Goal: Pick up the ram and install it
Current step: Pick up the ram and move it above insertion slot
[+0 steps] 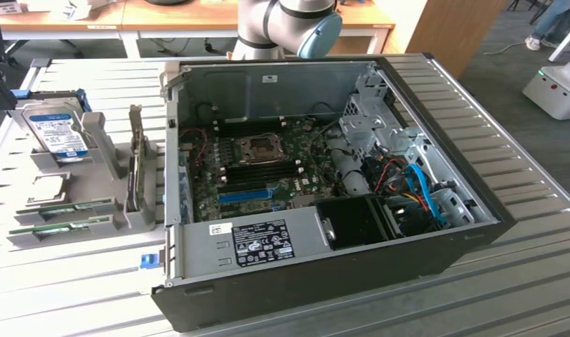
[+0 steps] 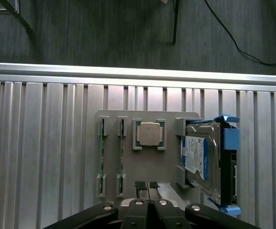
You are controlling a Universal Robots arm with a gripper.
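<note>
From my wrist view the gripper [image 2: 149, 186] is empty, with its two fingers pressed together and nothing between the pads. It hangs over the near edge of the grey holder [image 2: 147, 164], which lies on the ribbed metal table [image 2: 42, 143]. The tips are closest to the pocket holding the CPU [image 2: 149, 133], with the memory on one side of them and the hard drive [image 2: 200, 157] on the other. Neither piece of memory has been picked up. One ram stick [image 2: 121, 152] stands on edge in its end brackets just beside the CPU pocket. A second ram stick [image 2: 101, 152] runs parallel to it in the outermost pair of brackets, and the two are close but not touching. The blue-labelled hard drive leans in its own cradle at the opposite end of the holder, with blue plastic rails on its outer side. In the exterior view the holder is at the exterior view's left, just beside the open computer case [image 1: 360, 274], which lies on its side on the same table. The motherboard [image 1: 266, 161] faces up inside the case, with a blue slot [image 1: 243, 195] across its lower part. I think the dark parallel slots [image 1: 262, 172] next to the processor socket are the memory slots, but I cannot tell from here whether anything is seated in them.
</note>
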